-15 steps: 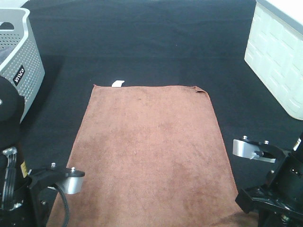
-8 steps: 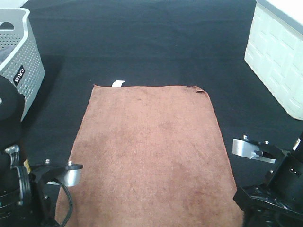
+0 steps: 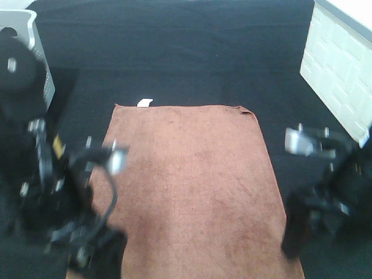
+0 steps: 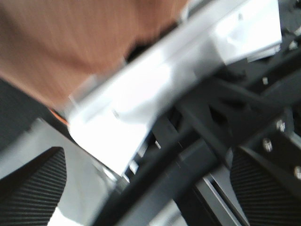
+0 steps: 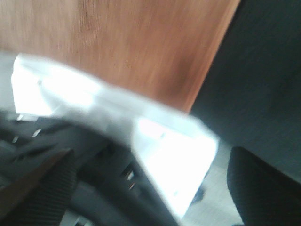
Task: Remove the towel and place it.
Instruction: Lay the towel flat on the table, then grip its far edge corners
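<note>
The reddish-brown towel (image 3: 186,186) lies flat on the black surface, with its small white tag (image 3: 144,103) at the far left corner. My left arm (image 3: 64,192) stands blurred over the towel's near left edge. My right arm (image 3: 325,192) stands blurred just off its near right edge. In the left wrist view the left gripper (image 4: 150,188) is open and empty, with the towel (image 4: 70,37) beyond it. In the right wrist view the right gripper (image 5: 150,188) is open and empty, with the towel (image 5: 141,42) and its edge beyond it. Neither gripper touches the towel.
A grey perforated basket (image 3: 20,23) stands at the far left, partly hidden behind my left arm. A white ribbed bin (image 3: 343,70) stands at the far right. A black cloth surface (image 3: 186,52) stretches beyond the towel.
Both arms have lifted from low at the near edge and swung up and forward, blurred with motion. The left arm now hides much of the basket. The towel's far part has not moved, but its near corners have been let go.
</note>
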`<act>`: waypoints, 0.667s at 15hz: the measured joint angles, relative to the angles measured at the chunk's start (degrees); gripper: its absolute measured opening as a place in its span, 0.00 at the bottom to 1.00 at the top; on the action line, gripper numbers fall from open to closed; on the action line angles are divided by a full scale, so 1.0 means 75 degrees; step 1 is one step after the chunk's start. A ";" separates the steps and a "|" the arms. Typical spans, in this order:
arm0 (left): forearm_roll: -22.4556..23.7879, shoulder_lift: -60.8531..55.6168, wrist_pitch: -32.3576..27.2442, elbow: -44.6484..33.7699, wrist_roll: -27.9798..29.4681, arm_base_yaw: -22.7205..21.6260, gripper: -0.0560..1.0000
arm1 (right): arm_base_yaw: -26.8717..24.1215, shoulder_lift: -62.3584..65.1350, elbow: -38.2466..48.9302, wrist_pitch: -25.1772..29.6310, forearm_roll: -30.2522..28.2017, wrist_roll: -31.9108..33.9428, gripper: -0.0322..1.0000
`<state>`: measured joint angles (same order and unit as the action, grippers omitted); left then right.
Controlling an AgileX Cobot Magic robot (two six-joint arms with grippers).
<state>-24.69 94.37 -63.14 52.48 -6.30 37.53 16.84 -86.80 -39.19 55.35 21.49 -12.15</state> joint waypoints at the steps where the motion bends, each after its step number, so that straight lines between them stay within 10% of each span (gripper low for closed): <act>1: 0.0397 0.0000 -0.0023 0.0497 0.0023 -0.0145 0.89 | -0.0008 0.0000 -0.0512 0.0053 -0.0290 0.0176 0.83; 10: 0.1711 0.0031 0.0344 0.2170 0.0413 -0.2353 0.89 | -0.1505 -0.0435 -0.3613 0.0275 -0.0183 0.0519 0.82</act>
<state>-11.86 94.60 -60.56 68.75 -3.21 19.88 5.56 -90.07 -66.29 57.41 20.11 -8.25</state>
